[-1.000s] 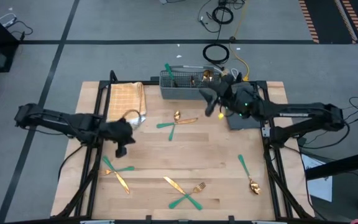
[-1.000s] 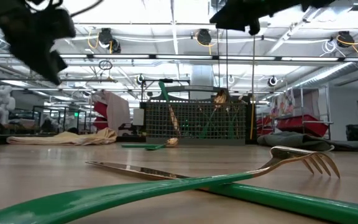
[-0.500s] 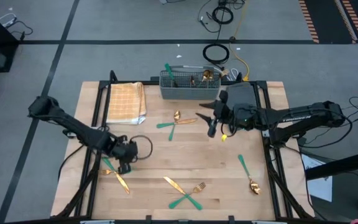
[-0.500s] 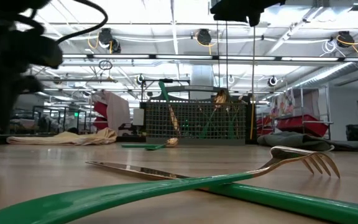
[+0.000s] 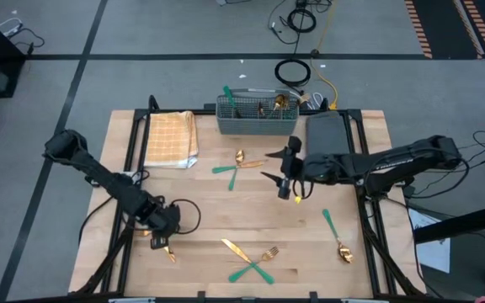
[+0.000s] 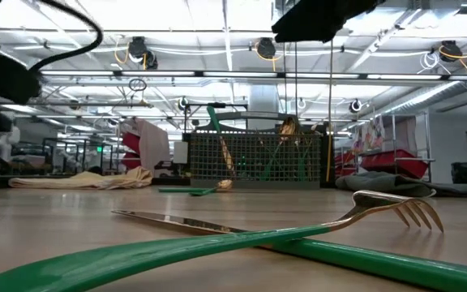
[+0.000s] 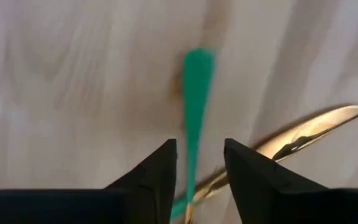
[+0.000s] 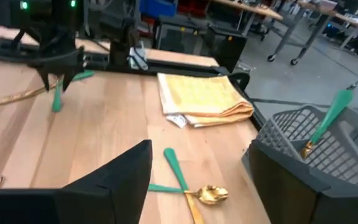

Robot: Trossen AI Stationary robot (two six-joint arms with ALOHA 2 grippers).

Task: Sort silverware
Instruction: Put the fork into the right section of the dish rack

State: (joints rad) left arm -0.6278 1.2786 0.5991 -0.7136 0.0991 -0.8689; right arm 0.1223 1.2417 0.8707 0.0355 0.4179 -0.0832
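Two crossed pieces of silverware (image 7: 194,155) are lying under the left gripper (image 7: 199,167), a green handle running between its parted fingers (image 7: 151,177), nothing gripped yet; the right gripper (image 5: 283,175) is hovering open, empty, beside the grey basket (image 5: 251,118).

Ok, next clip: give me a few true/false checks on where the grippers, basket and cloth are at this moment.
1. The left gripper is low over a teal handle. True.
2. The right gripper is inside the basket. False: it hangs over the table's middle, apart from the basket.
3. The cloth lies folded at the table's far left corner. True.
4. The basket is empty. False: several pieces stand in it.
5. A fork and a knife lie crossed near the front edge. True.
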